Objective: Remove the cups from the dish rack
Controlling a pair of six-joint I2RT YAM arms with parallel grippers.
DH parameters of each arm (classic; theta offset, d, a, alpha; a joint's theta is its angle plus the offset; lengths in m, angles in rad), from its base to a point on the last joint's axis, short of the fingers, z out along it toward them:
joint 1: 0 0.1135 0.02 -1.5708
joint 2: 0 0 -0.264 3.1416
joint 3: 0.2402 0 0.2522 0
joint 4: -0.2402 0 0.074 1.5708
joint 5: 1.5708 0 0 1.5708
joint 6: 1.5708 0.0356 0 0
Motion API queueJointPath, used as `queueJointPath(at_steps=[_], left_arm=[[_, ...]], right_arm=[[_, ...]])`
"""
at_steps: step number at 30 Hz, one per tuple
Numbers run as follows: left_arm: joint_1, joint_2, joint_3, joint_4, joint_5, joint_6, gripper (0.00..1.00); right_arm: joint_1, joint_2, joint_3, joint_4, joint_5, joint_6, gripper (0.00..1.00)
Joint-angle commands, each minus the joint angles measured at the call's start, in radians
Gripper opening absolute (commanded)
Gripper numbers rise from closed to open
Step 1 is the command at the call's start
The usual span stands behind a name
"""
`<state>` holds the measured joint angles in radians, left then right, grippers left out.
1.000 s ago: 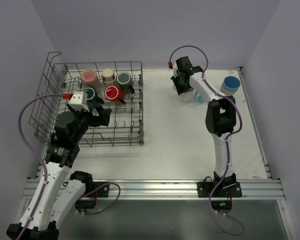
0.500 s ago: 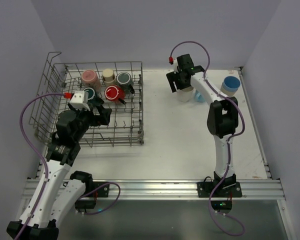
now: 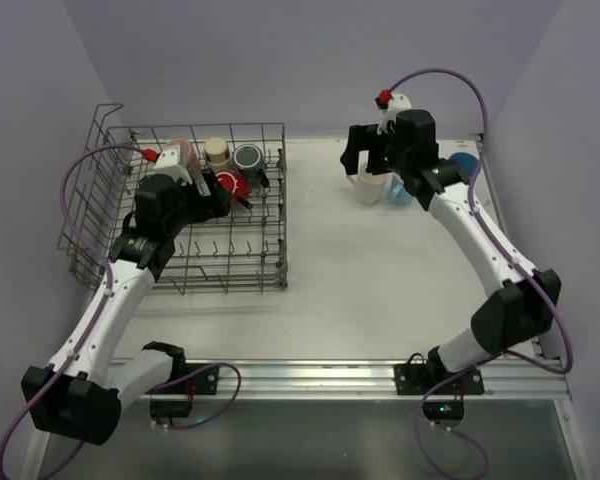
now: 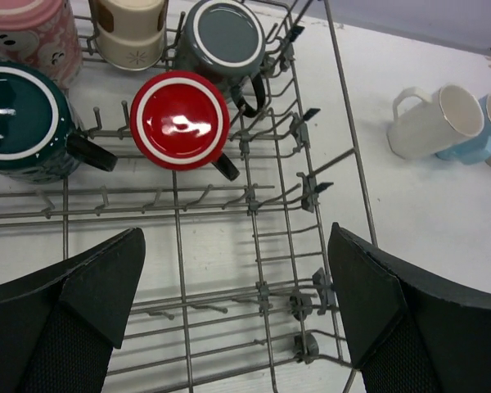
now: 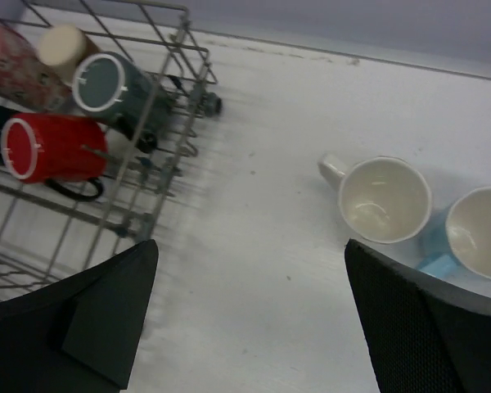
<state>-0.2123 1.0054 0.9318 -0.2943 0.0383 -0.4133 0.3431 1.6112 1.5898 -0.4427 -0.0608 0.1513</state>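
Note:
The grey wire dish rack (image 3: pixel 205 127) stands at the left. In it lie a red cup (image 4: pixel 180 120), a dark teal one (image 4: pixel 16 119), a grey one (image 4: pixel 227 33), a cream one (image 4: pixel 131 29) and a pink one (image 4: pixel 24 29). My left gripper (image 4: pixel 236 246) hangs open and empty over the rack, just short of the red cup (image 3: pixel 230 185). On the table at the back right stand a cream mug (image 5: pixel 385 199) and a light blue mug (image 5: pixel 479 233), side by side. My right gripper (image 5: pixel 251 254) is open and empty roughly above the cream mug (image 3: pixel 368 188).
A blue tumbler (image 3: pixel 467 163) stands near the table's back right corner, partly behind the right arm. The rack's raised wire end (image 3: pixel 100 170) rises at its left. Walls close in the table at the back and on both sides.
My right gripper opened, let go of the cream mug and drew up and away from it. My left arm reached farther over the rack toward the cups.

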Motion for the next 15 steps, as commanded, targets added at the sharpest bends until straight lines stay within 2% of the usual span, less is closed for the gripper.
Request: queueJointPath(at_steps=[1,5,8,15], left_arm=[[-0.007,0.088,0.087,0.047,-0.110,-0.090,1.00],[-0.009,0.186,0.113,0.092,-0.214,-0.174,1.00],[-0.010,0.260,0.145,0.107,-0.313,-0.183,1.00],[-0.013,0.433,0.213,0.138,-0.293,-0.128,1.00]], right_arm=[[0.068,-0.152,-0.234,0.238,-0.111,0.177,0.99],[0.187,-0.246,-0.369,0.366,-0.103,0.222,0.99],[0.244,-0.270,-0.399,0.372,-0.091,0.217,0.99],[0.264,-0.310,-0.458,0.430,-0.135,0.229,0.99]])
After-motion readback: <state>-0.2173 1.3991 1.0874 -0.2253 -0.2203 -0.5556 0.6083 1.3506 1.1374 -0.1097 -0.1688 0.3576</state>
